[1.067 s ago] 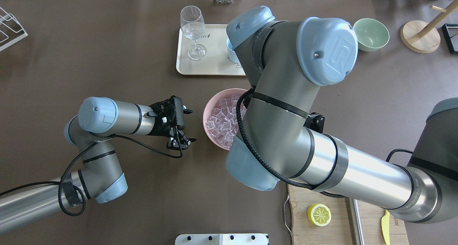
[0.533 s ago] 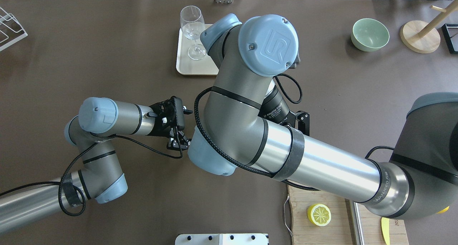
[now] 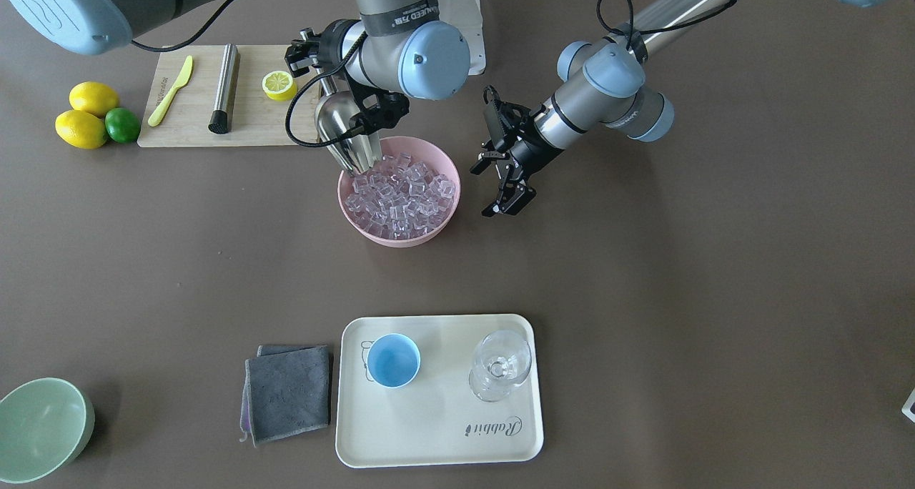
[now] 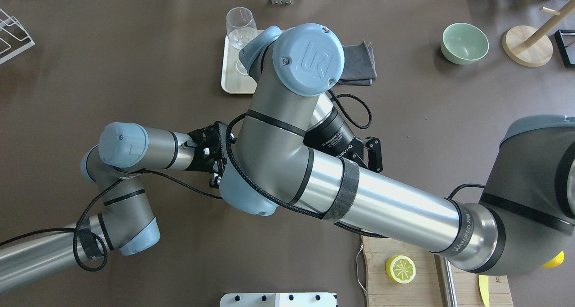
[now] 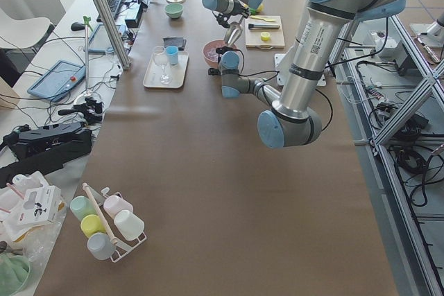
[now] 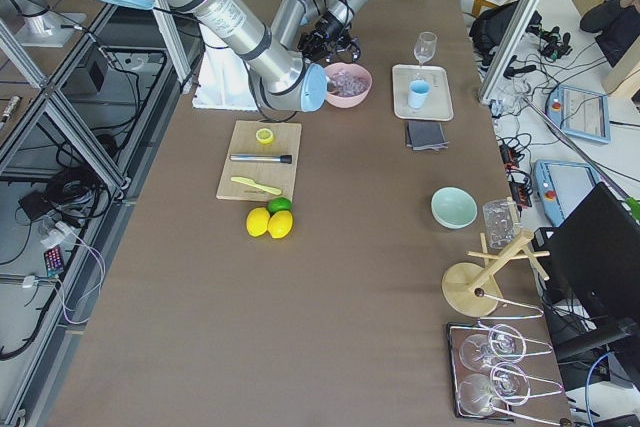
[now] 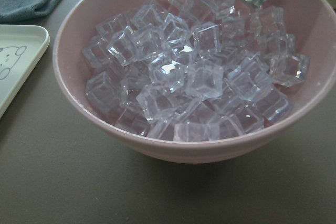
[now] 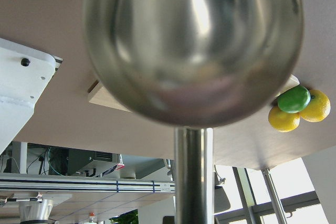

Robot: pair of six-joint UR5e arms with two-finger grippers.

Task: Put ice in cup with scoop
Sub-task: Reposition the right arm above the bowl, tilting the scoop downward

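- Step in hand, as I read it: loading the scoop (image 3: pixel 342 133). No cube is in the cup (image 3: pixel 393 360) yet; its light-blue inside looks bare.
- Right gripper (image 3: pixel 323 76): clamped on the scoop's thin rod handle. The trough is pitched steeply down, its mouth at the robot-side rim of the pink bowl (image 3: pixel 400 240).
- Ice (image 7: pixel 194 77): heaped in the pink bowl, close to the rim. In the left wrist view the scoop's lip sits over the topmost cubes at the far rim; touching or just above, I cannot tell.
- The right wrist view gives only the trough's shiny back, so I cannot say whether it holds anything.
- Left gripper (image 3: pixel 498 191): jaws apart, nothing between them. It hovers just beside the bowl without touching it.
- Cup: on the cream tray (image 3: pixel 443 455), well apart from the bowl, on the operators' side. A stemmed glass (image 3: pixel 500 364) stands beside it on the tray, and a grey cloth (image 3: pixel 287 392) lies on the counter (image 3: pixel 715 260) next to the tray.
- Next move, my judgement: push the lip under the cubes, then roll the wrist level before lifting, or the cubes slide back out.
- After that, a long level carry to the tray. The cup's mouth looks little wider than the trough, so I want a slow, centred tilt, clear of the glass.
- The bowl may skid as the scoop digs; the left gripper is placed to brace it.
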